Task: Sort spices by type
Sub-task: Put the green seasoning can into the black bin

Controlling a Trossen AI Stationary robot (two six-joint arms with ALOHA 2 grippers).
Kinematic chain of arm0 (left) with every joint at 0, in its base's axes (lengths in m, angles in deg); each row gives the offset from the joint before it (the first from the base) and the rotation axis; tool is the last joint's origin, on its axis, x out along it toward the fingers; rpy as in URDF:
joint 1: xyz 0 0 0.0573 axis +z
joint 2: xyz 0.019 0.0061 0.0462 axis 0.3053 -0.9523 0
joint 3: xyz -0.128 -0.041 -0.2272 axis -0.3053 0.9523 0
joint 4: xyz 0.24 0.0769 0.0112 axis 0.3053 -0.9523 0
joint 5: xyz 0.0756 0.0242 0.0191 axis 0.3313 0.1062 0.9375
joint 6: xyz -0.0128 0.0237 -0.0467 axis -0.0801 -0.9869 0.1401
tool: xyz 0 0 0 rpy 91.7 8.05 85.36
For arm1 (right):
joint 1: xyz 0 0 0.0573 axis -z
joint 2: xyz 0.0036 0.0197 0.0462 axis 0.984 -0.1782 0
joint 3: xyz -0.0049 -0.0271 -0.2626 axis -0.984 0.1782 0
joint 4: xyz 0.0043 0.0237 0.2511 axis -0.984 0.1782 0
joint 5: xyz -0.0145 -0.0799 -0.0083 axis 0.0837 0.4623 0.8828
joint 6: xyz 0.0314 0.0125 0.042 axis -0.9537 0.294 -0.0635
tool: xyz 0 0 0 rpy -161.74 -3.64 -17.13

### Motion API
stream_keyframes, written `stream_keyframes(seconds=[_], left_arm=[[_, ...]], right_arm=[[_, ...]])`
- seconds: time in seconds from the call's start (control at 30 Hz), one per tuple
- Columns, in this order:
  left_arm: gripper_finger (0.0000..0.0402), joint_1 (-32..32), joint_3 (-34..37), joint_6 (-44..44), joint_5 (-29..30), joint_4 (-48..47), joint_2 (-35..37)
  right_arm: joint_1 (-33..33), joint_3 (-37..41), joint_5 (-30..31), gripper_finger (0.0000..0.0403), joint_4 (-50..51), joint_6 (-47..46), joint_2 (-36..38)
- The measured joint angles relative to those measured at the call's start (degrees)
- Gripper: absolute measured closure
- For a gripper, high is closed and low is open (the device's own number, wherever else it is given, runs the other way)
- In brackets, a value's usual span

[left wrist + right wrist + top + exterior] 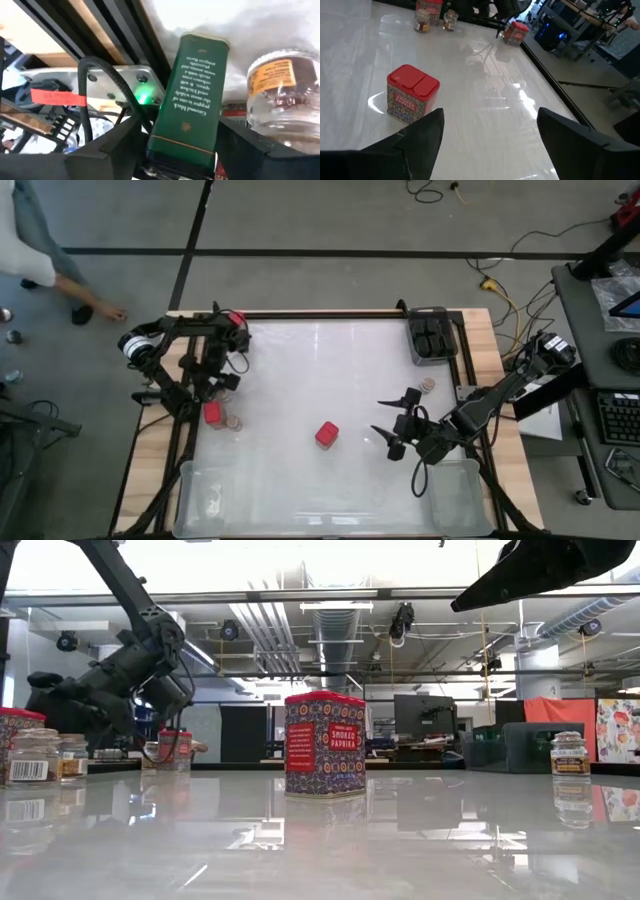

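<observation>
My left gripper (226, 380) is near the table's left edge, shut on a dark green, black-looking spice tin (192, 90). Close by stand a red-topped tin (212, 413) and a round glass jar (233, 423), which also shows beside the held tin (282, 92). Another red-topped paprika tin (326, 434) stands upright mid-table. My right gripper (393, 427) is open and raised to the right of that tin (412, 99). A third red tin (236, 320) stands at the far left corner. A round jar (428, 384) stands near the right edge. My left gripper pinches the dark green tin between its two fingers at the end nearest the wrist (180, 150). The tin lies along the fingers, its other end (205, 42) pointing away over the white tabletop, beside the left rail. Whether it is lifted clear, I cannot tell.
A dark bin (432, 335) with black items sits at the far right corner. Two clear plastic bins (215, 495) (455, 500) lie along the near edge. Black frame rails (185, 440) line the table's sides. A person (40, 250) stands beyond the far left corner.
</observation>
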Motion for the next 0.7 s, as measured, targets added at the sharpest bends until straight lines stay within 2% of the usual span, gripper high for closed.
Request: stream_keyframes(seconds=[0.13,0.33,0.47,0.7], left_arm=[[0.0227,-0.1,0.0,-0.7,1.1,0.2,0.0],[0.0298,-0.3,-1.3,-1.5,-0.9,0.0,0.3],[0.0299,-2.4,-6.3,-1.8,1.5,-3.6,1.3],[0.0288,-8.3,-21.1,-1.5,3.6,-4.9,3.3]], right_arm=[[0.0,0.0,0.0,0.0107,0.0,0.0,0.0],[0.0,0.0,0.0,0.0117,0.3,1.7,0.0],[0.0,0.1,0.0,0.0116,0.3,3.8,1.0],[0.0,0.1,0.1,0.0115,0.5,5.6,4.6]])
